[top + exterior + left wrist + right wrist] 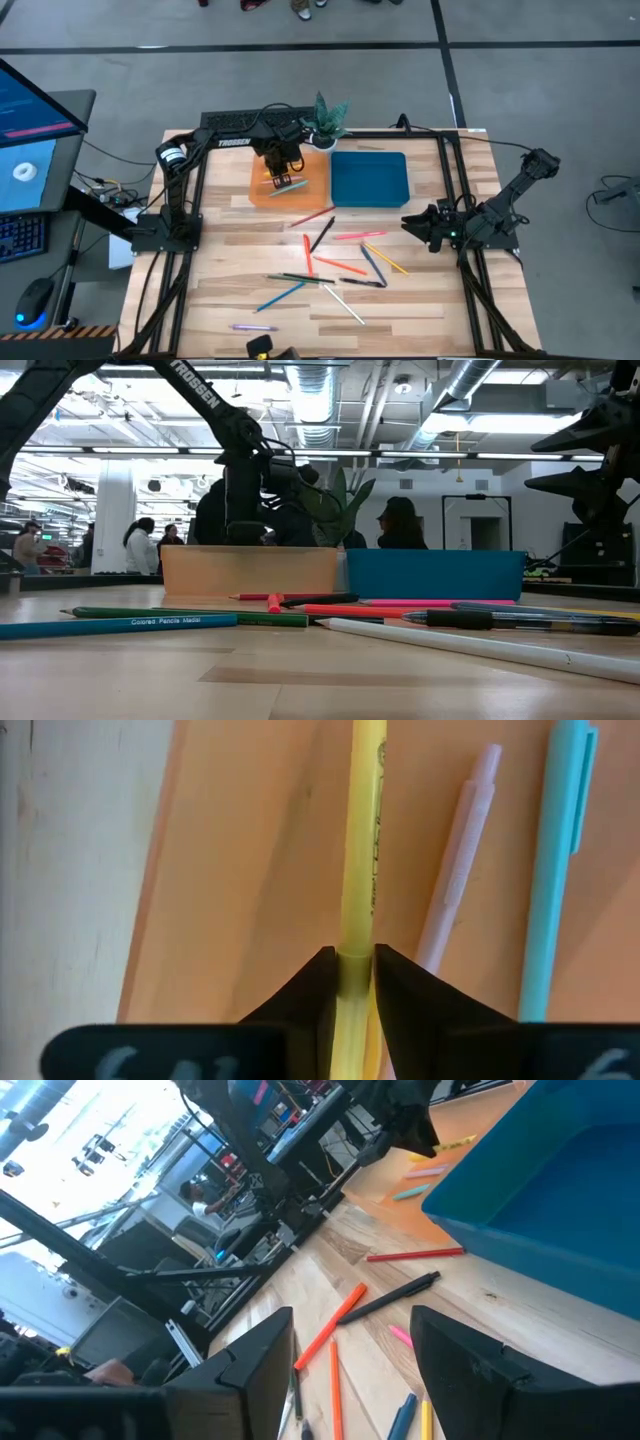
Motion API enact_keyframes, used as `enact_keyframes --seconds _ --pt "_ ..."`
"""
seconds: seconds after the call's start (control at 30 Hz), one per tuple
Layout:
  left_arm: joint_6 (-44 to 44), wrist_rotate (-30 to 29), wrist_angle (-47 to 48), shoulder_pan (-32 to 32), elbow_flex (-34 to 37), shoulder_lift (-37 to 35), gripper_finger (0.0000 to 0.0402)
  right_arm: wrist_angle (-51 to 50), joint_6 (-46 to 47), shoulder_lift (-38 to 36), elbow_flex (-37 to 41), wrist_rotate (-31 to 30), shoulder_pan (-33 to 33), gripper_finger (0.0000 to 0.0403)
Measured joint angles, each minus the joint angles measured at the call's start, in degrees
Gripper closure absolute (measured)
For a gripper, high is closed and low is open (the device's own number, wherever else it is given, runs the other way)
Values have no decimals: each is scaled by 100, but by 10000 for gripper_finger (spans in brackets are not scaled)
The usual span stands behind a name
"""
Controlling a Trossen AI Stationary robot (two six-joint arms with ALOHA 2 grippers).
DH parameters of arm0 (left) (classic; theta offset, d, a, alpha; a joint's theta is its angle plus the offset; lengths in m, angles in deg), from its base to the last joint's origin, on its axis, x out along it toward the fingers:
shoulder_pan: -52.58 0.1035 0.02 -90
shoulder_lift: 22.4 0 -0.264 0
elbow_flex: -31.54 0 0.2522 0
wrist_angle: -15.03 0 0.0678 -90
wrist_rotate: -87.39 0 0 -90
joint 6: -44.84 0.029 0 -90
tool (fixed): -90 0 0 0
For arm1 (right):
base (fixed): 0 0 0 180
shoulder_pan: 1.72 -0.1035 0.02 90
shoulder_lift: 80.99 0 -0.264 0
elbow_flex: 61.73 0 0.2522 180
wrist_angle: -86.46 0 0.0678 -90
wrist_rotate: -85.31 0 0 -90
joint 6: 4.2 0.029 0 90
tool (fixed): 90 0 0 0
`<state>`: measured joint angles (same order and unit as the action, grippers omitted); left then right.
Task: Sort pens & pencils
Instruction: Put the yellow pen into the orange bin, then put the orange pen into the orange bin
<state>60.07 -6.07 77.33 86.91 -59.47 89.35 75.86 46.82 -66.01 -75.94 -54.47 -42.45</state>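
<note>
1. While the left gripper (350, 982) hangs low over the orange tray (262, 190), its jaws flank a yellow pencil (362, 840), lightly or just loosening; can't tell if it rests on the tray floor.
2. Pink pen (455, 870) and light-blue pen (555, 870) lie just beside it. Open fully, lift straight up, don't drag them.
3. Blue tray (369, 179) looks empty; remaining pens & pencils (335, 262) scattered mid-table.
4. Right gripper (352, 1355) waits at the right edge, jaws wide, empty.
</note>
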Motion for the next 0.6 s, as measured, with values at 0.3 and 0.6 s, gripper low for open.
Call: enact_keyframes --seconds 0.3,0.6 --pt "-128 -50 2 0 0 -2 310 0 0 0 0 0 0 178" --pt "-535 152 1189 -91 -1021 -9 279 0 -12 1 0 0 0 178"
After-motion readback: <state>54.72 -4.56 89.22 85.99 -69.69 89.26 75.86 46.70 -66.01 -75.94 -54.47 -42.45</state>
